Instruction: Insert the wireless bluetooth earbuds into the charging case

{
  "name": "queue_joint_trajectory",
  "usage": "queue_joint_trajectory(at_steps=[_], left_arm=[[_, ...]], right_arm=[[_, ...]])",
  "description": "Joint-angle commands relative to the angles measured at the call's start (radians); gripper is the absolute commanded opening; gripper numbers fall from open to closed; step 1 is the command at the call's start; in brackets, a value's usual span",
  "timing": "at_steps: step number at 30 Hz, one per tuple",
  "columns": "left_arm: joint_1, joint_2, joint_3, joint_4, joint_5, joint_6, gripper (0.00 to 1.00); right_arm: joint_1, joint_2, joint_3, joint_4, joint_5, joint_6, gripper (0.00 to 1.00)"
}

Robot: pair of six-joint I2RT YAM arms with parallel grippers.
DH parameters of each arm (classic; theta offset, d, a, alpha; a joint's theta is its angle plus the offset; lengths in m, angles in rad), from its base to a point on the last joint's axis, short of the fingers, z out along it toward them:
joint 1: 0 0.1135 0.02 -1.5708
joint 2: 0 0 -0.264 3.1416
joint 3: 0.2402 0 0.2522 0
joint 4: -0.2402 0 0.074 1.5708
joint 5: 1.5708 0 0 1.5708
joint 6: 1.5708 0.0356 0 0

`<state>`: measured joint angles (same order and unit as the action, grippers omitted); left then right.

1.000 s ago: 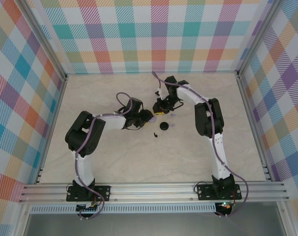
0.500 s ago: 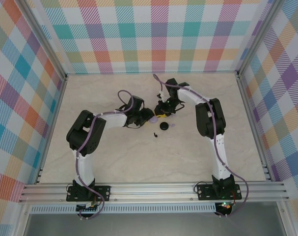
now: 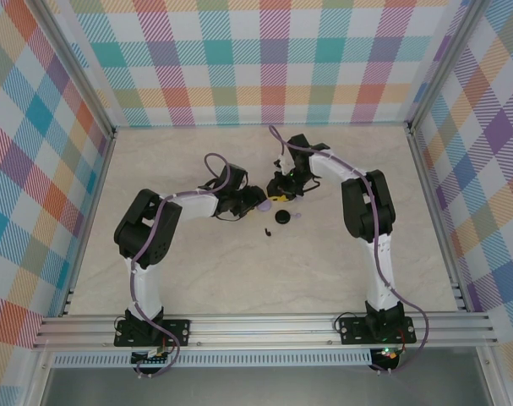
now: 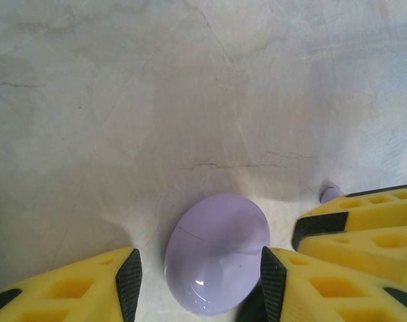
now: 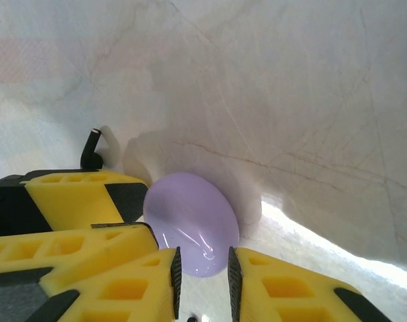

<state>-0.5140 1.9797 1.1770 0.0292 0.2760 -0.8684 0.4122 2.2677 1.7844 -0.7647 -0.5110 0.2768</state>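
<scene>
A closed lilac charging case [image 4: 216, 253] lies on the marble table, mid-table in the top view [image 3: 262, 204]. My left gripper [image 4: 200, 272] is open and straddles it: the right finger touches its rim, and the left finger stands a little apart. My right gripper [image 5: 204, 268] faces the case [image 5: 192, 223] from the other side, jaws narrowly open, tips at its rim. A black earbud [image 5: 92, 151] stands just behind the left fingers. A lilac earbud tip [image 4: 330, 194] peeks out beside the right gripper's fingers [image 4: 364, 215].
A round black case [image 3: 283, 217] lies just in front of the grippers, with a lilac earbud [image 3: 297, 216] beside it and a black earbud [image 3: 267, 230] in front. Another small black piece [image 3: 275, 161] lies farther back. Plaid walls enclose the table.
My left gripper's jaws have widened around the lilac case. The right arm has shifted slightly back and to the right. The case has stayed in place.
</scene>
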Motion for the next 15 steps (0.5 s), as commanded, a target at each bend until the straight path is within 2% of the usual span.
queue_joint_trajectory(at_steps=[1, 15], left_arm=[[0.015, -0.003, 0.028, 0.0, 0.048, 0.028, 0.5], [0.029, 0.03, 0.045, -0.001, 0.079, 0.037, 0.45]], right_arm=[[-0.004, -0.042, -0.028, 0.035, -0.03, 0.049, 0.27], [-0.004, -0.024, -0.045, 0.061, -0.045, 0.081, 0.24]])
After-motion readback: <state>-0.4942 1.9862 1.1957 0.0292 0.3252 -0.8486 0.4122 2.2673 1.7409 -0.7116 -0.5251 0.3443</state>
